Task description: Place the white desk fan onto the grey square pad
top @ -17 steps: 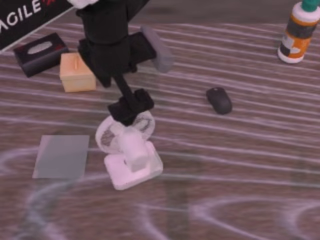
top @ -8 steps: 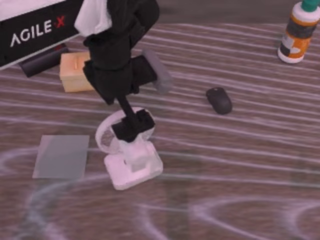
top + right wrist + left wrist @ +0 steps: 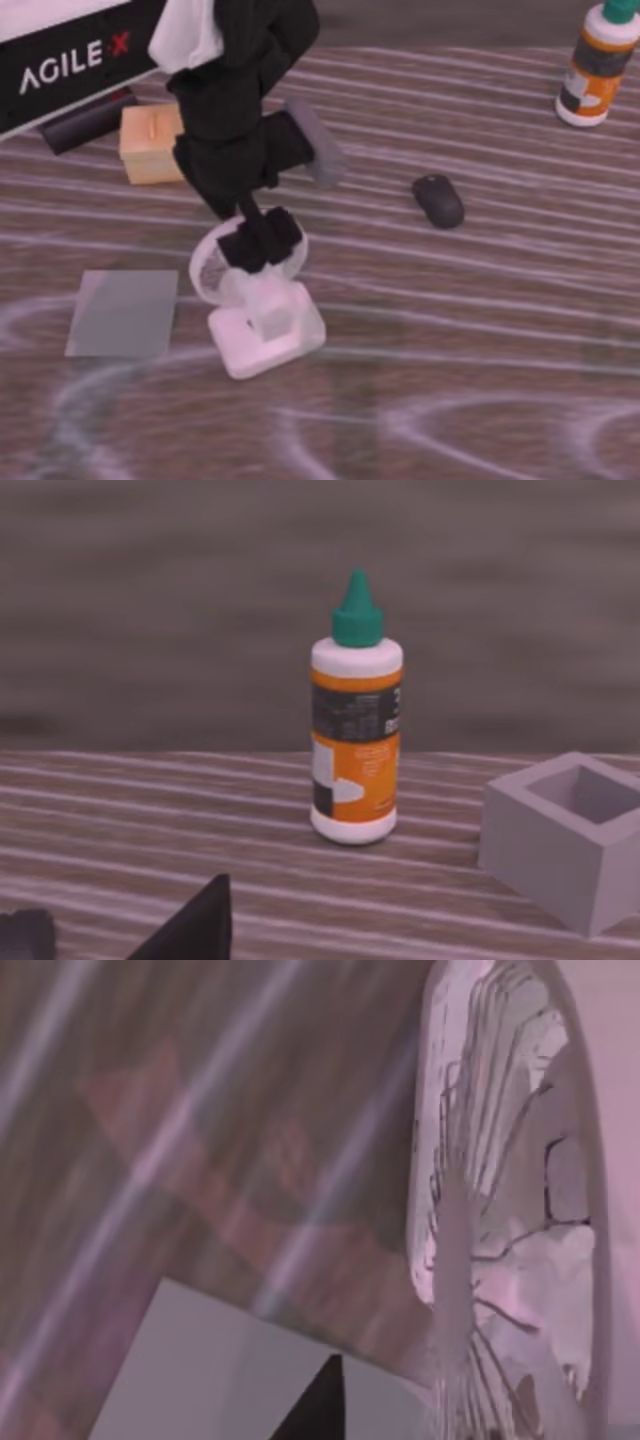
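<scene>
Presently the fan [image 3: 262,318] stands upright on its base on the tabletop [image 3: 480,330], left of centre, with its grille head facing up the top view. The pad [image 3: 123,312] lies flat just beside it on the left, apart from the base and bare. The fan is not yet on the pad.

Left tool [image 3: 260,240] sits low over the fan's head and motor housing, fingers set about the top of the fan. Judged from this, it is placed to grip the fan there so that the base hangs free for the short carry leftward. Whether the fingers have closed on the fan cannot be told; the left wrist view shows only grille [image 3: 510,1210] close up and a corner of the pad [image 3: 230,1380].

Left arm reaches down steeply from the far left of the tabletop, forearm near vertical.

Farther off lie a mouse [image 3: 438,200], a peach box [image 3: 148,145] and a bottle [image 3: 597,65].

Right arm is out of the top view, parked facing the bottle [image 3: 356,720].
</scene>
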Motion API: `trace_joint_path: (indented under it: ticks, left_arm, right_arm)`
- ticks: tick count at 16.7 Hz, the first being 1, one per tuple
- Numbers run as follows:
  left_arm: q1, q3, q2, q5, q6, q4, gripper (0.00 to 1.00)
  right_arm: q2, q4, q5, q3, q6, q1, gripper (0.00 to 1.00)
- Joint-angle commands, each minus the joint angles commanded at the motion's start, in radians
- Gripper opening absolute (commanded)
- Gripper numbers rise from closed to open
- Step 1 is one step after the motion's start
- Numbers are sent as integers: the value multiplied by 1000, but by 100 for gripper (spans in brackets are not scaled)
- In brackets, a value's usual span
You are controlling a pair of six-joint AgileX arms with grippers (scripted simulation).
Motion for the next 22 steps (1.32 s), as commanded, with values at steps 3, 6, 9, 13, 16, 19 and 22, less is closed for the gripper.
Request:
trace_joint_path:
  ticks: [3,6,9,13,16,19,22]
  left_arm:
    - [0,0,0,0,0,0,25]
    - [0,0,0,0,0,0,2]
    - [0,0,0,0,0,0,0]
    - [0,0,0,0,0,0,0]
    - [-1,2,-8,1,0,-3,0]
    - [5,69,-3,2,0,-68,0]
    - [13,162,-2,1,-1,-160,0]
  right_arm:
    - [0,0,0,0,0,0,100]
    - [0,0,0,0,0,0,100]
    - [0,0,0,0,0,0,100]
    - [0,0,0,0,0,0,100]
    - [0,0,0,0,0,0,100]
    - [0,0,0,0,0,0,100]
    - [0,0,0,0,0,0,100]
